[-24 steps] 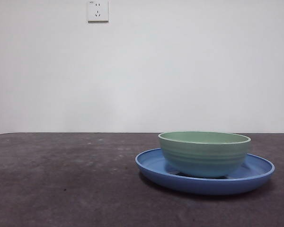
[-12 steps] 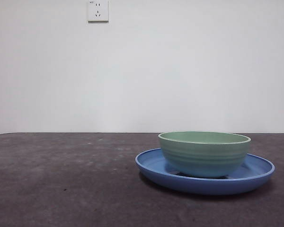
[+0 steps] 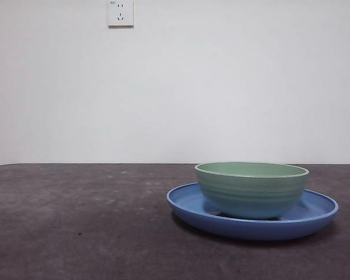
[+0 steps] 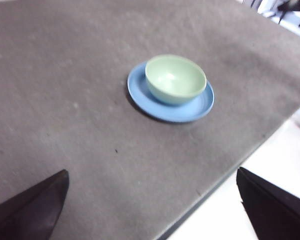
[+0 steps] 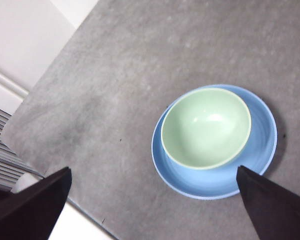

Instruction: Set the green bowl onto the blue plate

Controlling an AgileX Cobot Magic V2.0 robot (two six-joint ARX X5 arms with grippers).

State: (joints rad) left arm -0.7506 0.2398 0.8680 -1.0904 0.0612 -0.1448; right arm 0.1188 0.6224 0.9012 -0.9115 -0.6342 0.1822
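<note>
The pale mint-green bowl stands upright on the wide blue plate at the right of the front view. It shows the same way in the left wrist view, bowl on plate, and in the right wrist view, bowl on plate. My left gripper is open and empty, high above the table and well away from the plate. My right gripper is open and empty, high above the bowl. Neither arm shows in the front view.
The dark grey table runs to a white wall with a socket. The table's edge drops to a white floor in the left wrist view; the right wrist view shows an edge too.
</note>
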